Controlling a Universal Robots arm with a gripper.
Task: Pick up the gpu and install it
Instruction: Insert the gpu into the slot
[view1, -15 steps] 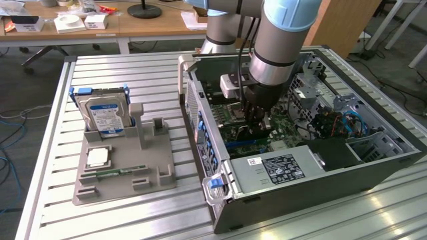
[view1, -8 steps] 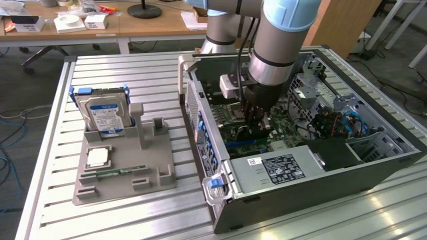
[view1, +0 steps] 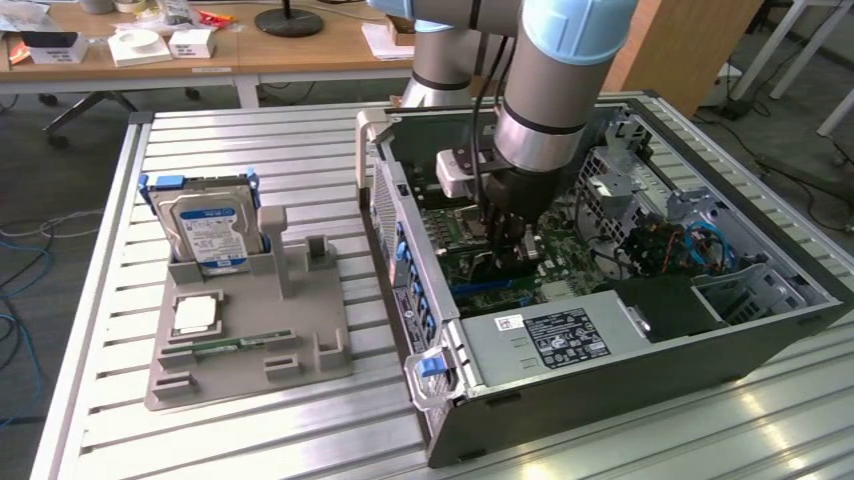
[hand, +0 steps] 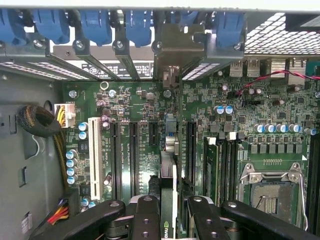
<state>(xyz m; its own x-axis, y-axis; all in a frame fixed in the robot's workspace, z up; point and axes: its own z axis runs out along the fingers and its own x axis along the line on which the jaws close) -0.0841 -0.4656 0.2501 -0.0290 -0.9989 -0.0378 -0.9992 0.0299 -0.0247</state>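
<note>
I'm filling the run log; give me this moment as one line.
pincer: shut on gpu | place: inside computer case, over motherboard | gpu: edge-on above slots

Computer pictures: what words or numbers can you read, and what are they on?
Only one word reads clearly enough to quote.
hard drive, blue label: print too small.
power supply, black sticker: print too small.
motherboard, white slot markings: blurred.
white sticker on the case's rear wall: blurred.
gpu: "nvidia".
</note>
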